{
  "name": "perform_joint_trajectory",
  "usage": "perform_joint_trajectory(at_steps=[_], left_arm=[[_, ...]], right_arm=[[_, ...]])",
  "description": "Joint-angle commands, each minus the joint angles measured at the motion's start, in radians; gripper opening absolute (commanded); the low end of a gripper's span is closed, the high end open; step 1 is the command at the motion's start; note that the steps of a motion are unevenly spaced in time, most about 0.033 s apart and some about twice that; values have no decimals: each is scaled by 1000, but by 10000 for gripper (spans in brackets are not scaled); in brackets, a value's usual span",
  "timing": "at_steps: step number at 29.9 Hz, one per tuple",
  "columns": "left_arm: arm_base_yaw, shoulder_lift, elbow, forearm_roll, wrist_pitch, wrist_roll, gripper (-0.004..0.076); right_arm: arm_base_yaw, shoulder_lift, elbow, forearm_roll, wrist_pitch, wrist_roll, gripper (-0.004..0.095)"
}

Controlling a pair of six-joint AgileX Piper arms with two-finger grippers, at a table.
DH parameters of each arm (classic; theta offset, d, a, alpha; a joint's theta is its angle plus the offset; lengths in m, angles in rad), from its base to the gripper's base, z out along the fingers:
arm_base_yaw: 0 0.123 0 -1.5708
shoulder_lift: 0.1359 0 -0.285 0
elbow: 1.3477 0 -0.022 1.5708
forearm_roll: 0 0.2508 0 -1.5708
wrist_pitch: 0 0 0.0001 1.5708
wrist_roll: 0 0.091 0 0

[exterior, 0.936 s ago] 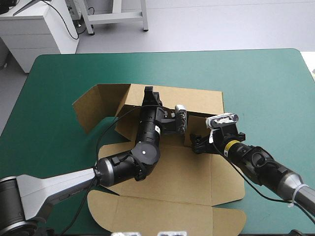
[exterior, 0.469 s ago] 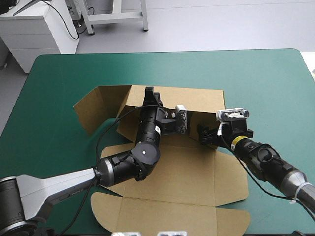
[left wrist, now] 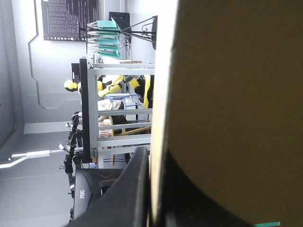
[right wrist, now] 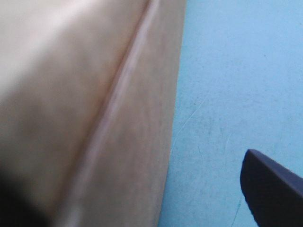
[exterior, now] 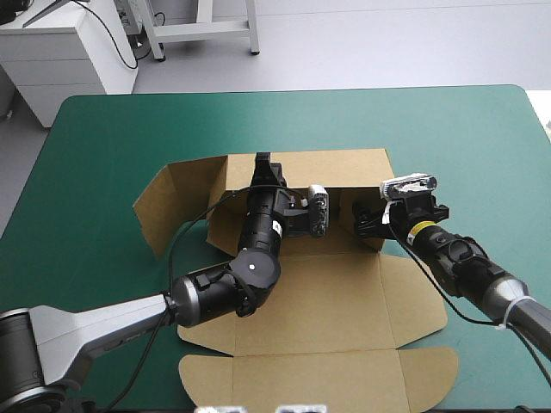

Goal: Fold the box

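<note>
**Far wall raised, right gripper shifted**

Compared with the earlier frames, the right gripper (exterior: 365, 225) has shifted a little further right and back, still at the right end of the box's far wall (exterior: 344, 168). That wall now stands steeper. The whole box (exterior: 327, 292) has slid toward the right and near edges of the teal-green cover (exterior: 448, 138).

The box lies at the centre of the cover, base panel flat. The lid flap (exterior: 318, 379) is flat on the box's near side, and the side flap (exterior: 168, 202) is tilted up on the box's left.

The left gripper (exterior: 261, 163) is at the top edge of the box's far wall, left of that wall's middle. In the left wrist view the board (left wrist: 236, 94) sits edge-on between the two fingers (left wrist: 135, 189), which are all but closed on it.

In the right wrist view one black finger (right wrist: 272, 189) stands over bare cover (right wrist: 227, 71) just outside the box. The board (right wrist: 94, 94) fills the space beside it. The fingers are spread and grip nothing.
</note>
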Motion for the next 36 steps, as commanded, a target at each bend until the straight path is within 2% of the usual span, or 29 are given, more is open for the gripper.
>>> perform_joint_trajectory(at_steps=[1, 4, 6, 7, 8, 10, 12, 28, 30, 31, 35, 36], left_arm=[[-7, -45, -35, 65, 34, -19, 8], [-7, -45, -35, 65, 33, -19, 8], [-7, -45, -35, 65, 33, -19, 8], [-7, -45, -35, 65, 33, -19, 8], [-7, -45, -35, 65, 30, -19, 8], [-7, -45, -35, 65, 30, -19, 8], [-7, -45, -35, 65, 30, -19, 8], [-7, -45, -35, 72, 33, -19, 24], [-3, -45, -35, 72, 33, -19, 83], [2, -45, -35, 72, 33, -19, 138], [28, -45, -35, 90, 40, -29, 451], [32, -45, -35, 103, 40, -41, 505]], right_arm=[[-8, -22, -52, -5, -56, -34, 927], [-8, -33, -52, 16, -25, -28, 920], [-8, -40, -52, 33, 23, -23, 842], [-8, -43, -52, 41, 41, -23, 763], [-8, -47, -52, 43, 64, -23, 654], [-8, -54, -52, 41, 94, -25, 376], [-8, -66, -50, 35, 106, -28, 1], [-8, -97, -50, 38, 148, -24, -18], [-8, -97, -50, 38, 148, -24, -18], [-8, -97, -50, 38, 148, -24, -18], [-8, -95, -50, 38, 133, -24, -18], [-8, -95, -50, 38, 128, -24, -18]])
